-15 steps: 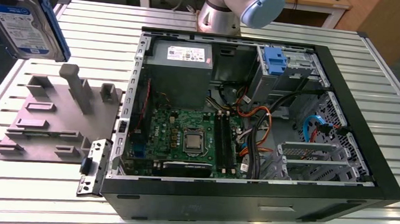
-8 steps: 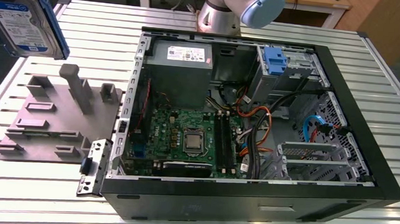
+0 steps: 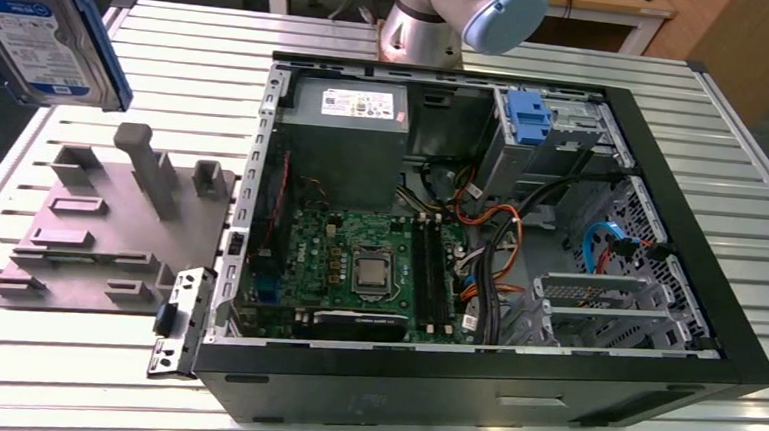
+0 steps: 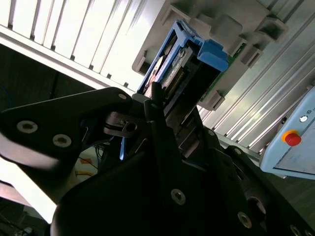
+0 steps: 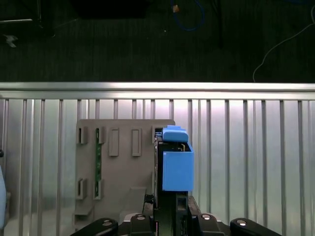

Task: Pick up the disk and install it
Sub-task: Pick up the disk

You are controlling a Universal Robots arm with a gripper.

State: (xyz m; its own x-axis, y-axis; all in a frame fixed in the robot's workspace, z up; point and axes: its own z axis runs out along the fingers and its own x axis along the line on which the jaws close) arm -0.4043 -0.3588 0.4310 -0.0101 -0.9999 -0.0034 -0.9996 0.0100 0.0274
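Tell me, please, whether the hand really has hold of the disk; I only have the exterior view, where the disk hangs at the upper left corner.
Observer: Yes. In both wrist views the disk stands edge-on between the fingers of the hand, clamped.
Operator: Thank you. What lies behind it?
Observer: In the first wrist view, the disk lines up with one edge of the grey holder plate, which lies on the slatted table.
Operator: Is anything else around?
Observer: In the second wrist view, a pale box with a red button shows past the plate.
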